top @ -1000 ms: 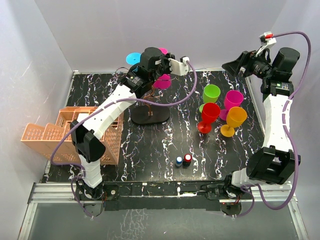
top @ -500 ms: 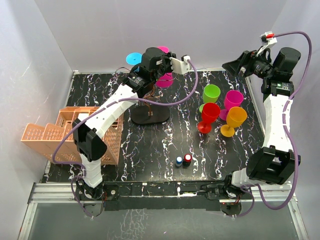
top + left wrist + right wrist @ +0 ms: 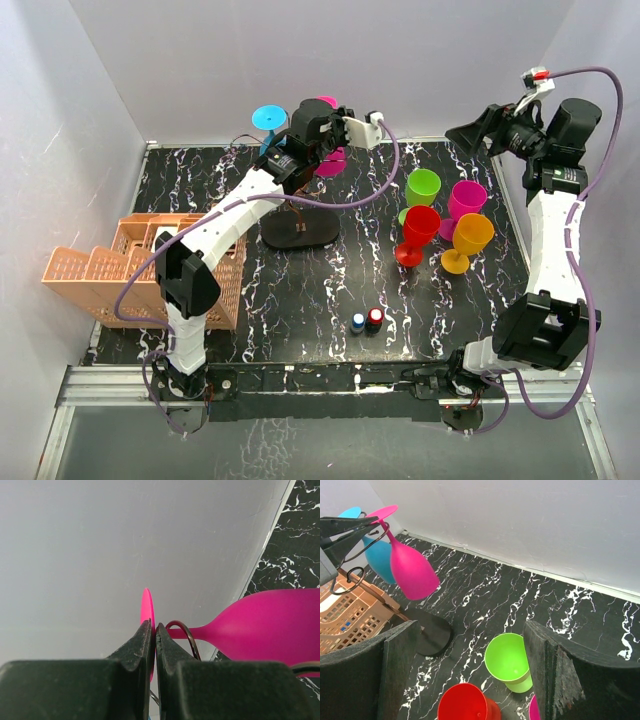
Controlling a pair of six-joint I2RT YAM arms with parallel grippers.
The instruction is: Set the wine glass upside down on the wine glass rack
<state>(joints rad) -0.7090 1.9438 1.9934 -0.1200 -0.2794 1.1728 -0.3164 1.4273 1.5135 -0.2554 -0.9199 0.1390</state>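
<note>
The wire wine glass rack (image 3: 300, 232) stands on the black marble table (image 3: 330, 290). The pink wine glass (image 3: 412, 570) hangs upside down, its stem in a wire curl on top of the rack. The left gripper (image 3: 154, 630) pinches the glass's flat foot. The right gripper (image 3: 470, 630) is spread wide, up high, holding nothing.

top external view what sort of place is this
Probably a robot test booth: plain white walls box in a marbled black table, two arms bolted at its near edge, bright plastic glasses.

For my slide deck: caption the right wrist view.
Left gripper pinches the foot of the inverted magenta wine glass at the rack, blue glass hanging alongside.
</note>
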